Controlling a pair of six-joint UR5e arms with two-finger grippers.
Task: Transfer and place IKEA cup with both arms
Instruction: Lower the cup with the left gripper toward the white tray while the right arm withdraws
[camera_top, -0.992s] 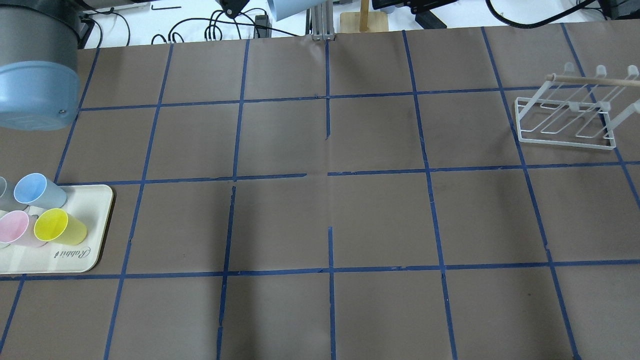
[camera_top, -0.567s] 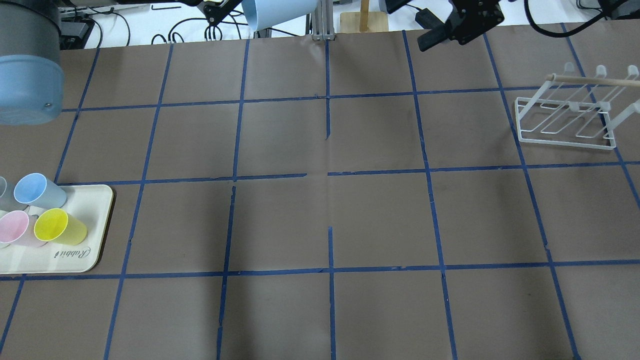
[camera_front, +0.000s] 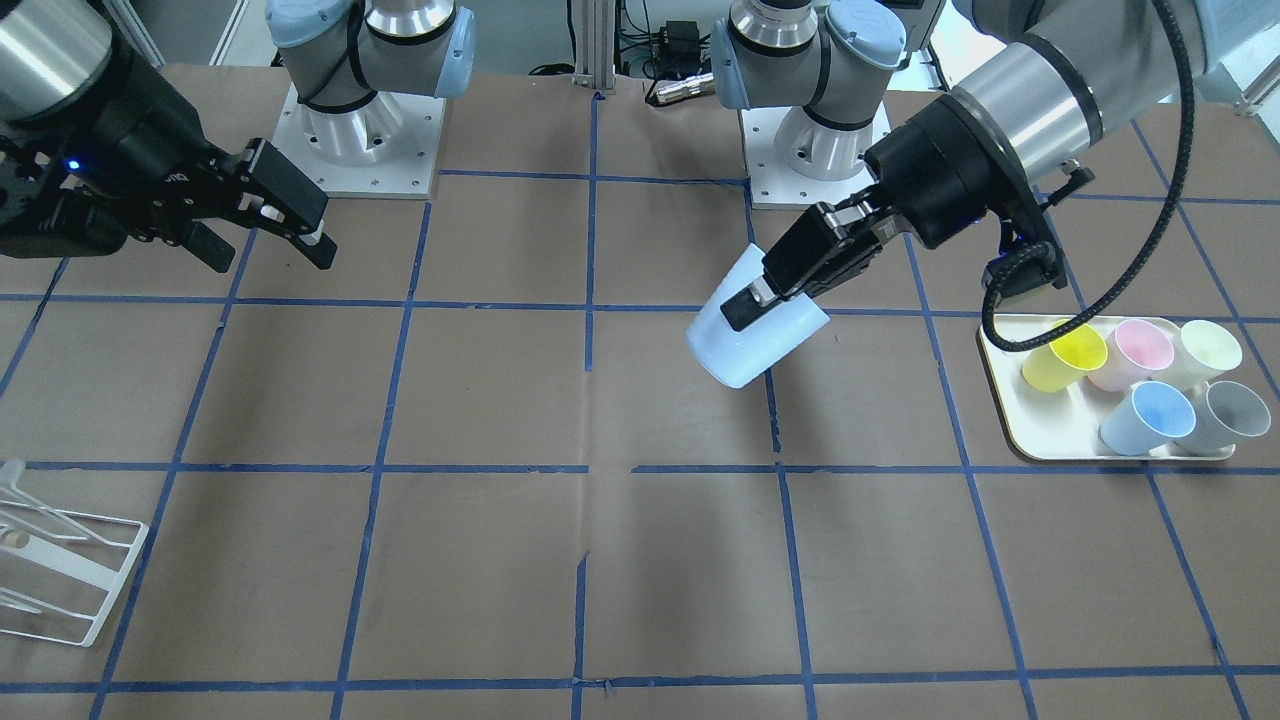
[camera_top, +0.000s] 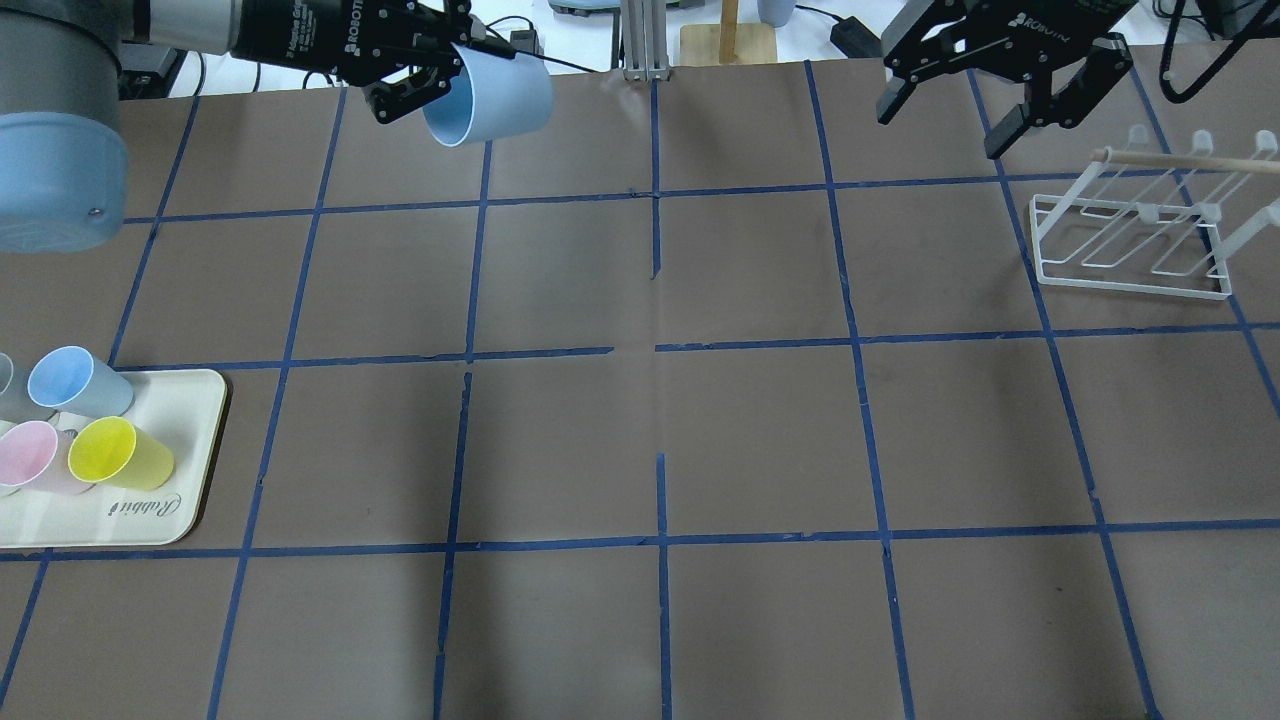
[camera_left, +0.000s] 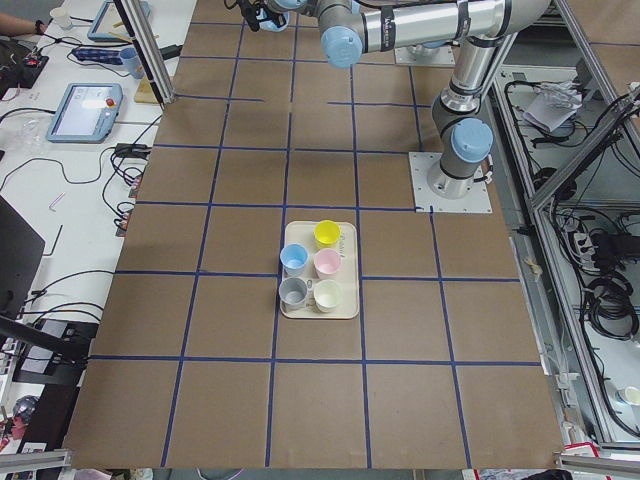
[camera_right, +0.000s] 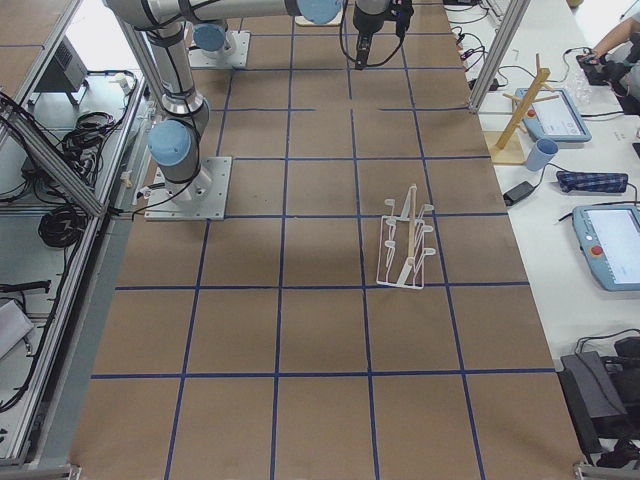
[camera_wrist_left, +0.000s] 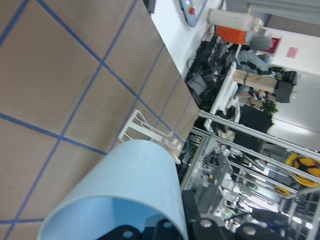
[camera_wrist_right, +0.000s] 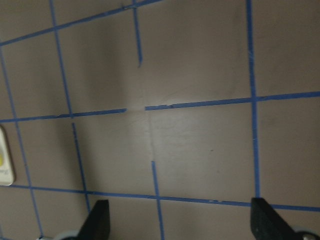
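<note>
My left gripper (camera_front: 757, 302) is shut on the IKEA cup (camera_front: 752, 338), a pale-blue tumbler, and holds it tilted in the air over the table's middle. In the overhead view the gripper (camera_top: 415, 82) holds the cup (camera_top: 495, 95) at the far left-centre, mouth facing the camera. The cup's wall (camera_wrist_left: 125, 190) fills the lower left of the left wrist view. My right gripper (camera_top: 945, 120) is open and empty, in the air near the far right. It also shows in the front view (camera_front: 265, 245). Its two fingertips stand wide apart in the right wrist view (camera_wrist_right: 182, 225). An identical pale-blue cup (camera_top: 75, 380) stands on the tray.
A cream tray (camera_top: 185, 500) at the near left holds the blue twin, a yellow cup (camera_top: 115, 450), a pink cup (camera_top: 30, 452), and a grey cup (camera_front: 1225, 410). A white wire rack (camera_top: 1140, 240) with a wooden rod stands at the far right, close to my right gripper.
The left gripper with the cup has come down from the top edge and moved left over the table. The right gripper has come into view at the far right.
</note>
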